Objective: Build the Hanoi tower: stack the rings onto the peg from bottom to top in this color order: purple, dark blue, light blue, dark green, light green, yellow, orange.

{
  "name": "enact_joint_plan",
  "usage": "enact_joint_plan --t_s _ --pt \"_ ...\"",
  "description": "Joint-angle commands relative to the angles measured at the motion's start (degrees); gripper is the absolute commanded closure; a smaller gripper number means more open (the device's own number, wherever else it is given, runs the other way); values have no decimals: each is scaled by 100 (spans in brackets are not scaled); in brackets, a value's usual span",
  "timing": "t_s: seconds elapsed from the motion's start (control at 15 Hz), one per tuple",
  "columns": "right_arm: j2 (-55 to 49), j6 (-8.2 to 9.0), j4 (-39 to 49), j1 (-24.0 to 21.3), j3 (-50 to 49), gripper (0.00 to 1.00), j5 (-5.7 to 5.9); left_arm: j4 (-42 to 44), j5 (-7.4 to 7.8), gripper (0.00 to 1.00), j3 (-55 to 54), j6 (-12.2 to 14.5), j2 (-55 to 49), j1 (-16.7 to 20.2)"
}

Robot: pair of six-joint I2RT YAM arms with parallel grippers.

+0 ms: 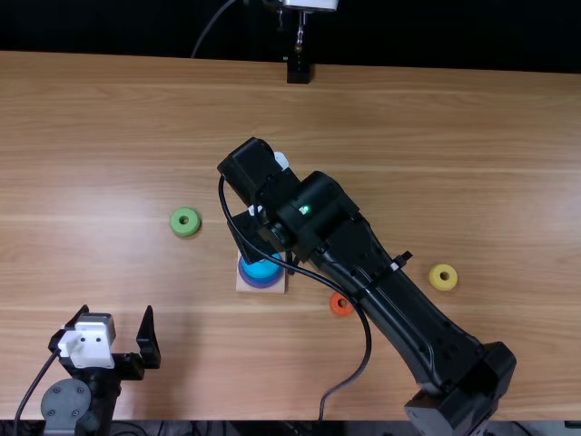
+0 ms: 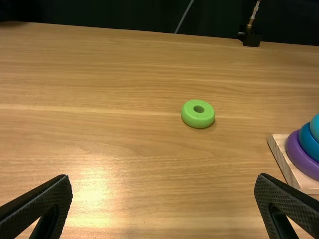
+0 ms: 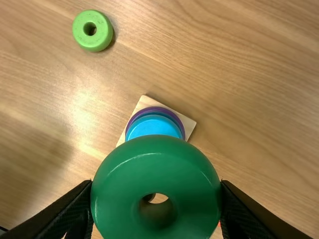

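Over the wooden base (image 1: 241, 288) hangs my right gripper (image 1: 252, 234). In the right wrist view the right gripper (image 3: 157, 185) is shut on the dark green ring (image 3: 155, 172), which overlaps part of the stack in sight. On the base are the purple (image 2: 299, 155), dark blue (image 2: 309, 145) and light blue (image 3: 153, 125) rings. At the near left, the left gripper (image 1: 116, 313) stands open and holds nothing; the left gripper (image 2: 163, 178) has its fingers wide apart. The light green ring (image 1: 185, 232) lies left of the base, the orange ring (image 1: 335, 307) and yellow ring (image 1: 443, 284) to its right.
The right arm (image 1: 399, 295) stretches diagonally across the table (image 1: 436, 136) from the near right, passing over the space between the orange and yellow rings. A black mount (image 1: 298, 71) stands at the far edge.
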Motion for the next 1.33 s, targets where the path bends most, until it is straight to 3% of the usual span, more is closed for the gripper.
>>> enact_joint_plan --t_s 0.0,1.27 --pt "33 37 5 -14 119 100 24 -446 51 0 -633 58 -62 58" --pt "7 90 26 232 136 100 3 -446 51 0 -633 58 -62 58"
